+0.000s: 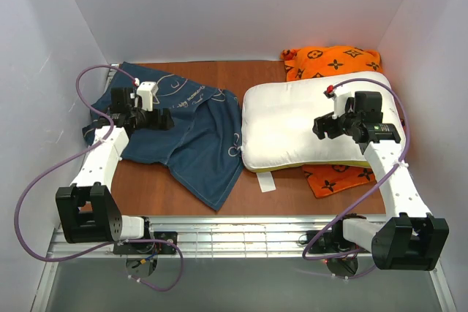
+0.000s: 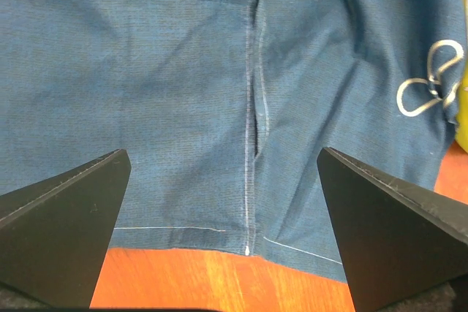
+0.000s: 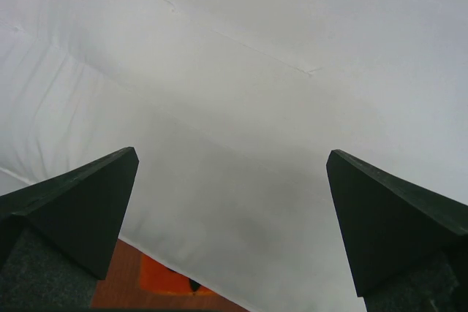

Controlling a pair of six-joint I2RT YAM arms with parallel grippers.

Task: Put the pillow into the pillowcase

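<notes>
Left gripper (image 1: 164, 120): fingers apart over pillowcase (image 1: 197, 140), nine o'clock.
Right gripper (image 1: 320, 127): fingers apart over pillow (image 1: 281, 126), three o'clock.
Hem (image 2: 168, 230): we judged a one-layer pinch best.

Plump white pillow (image 1: 292, 126) lying right, crumpled navy pillowcase (image 1: 197, 137) spread left

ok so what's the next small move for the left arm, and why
Probably lower the left gripper and pinch the pillowcase at the flap edge lying between its jaws. They stand open, holding nothing, the case lies flat, and the pillow sits outside it.
</notes>
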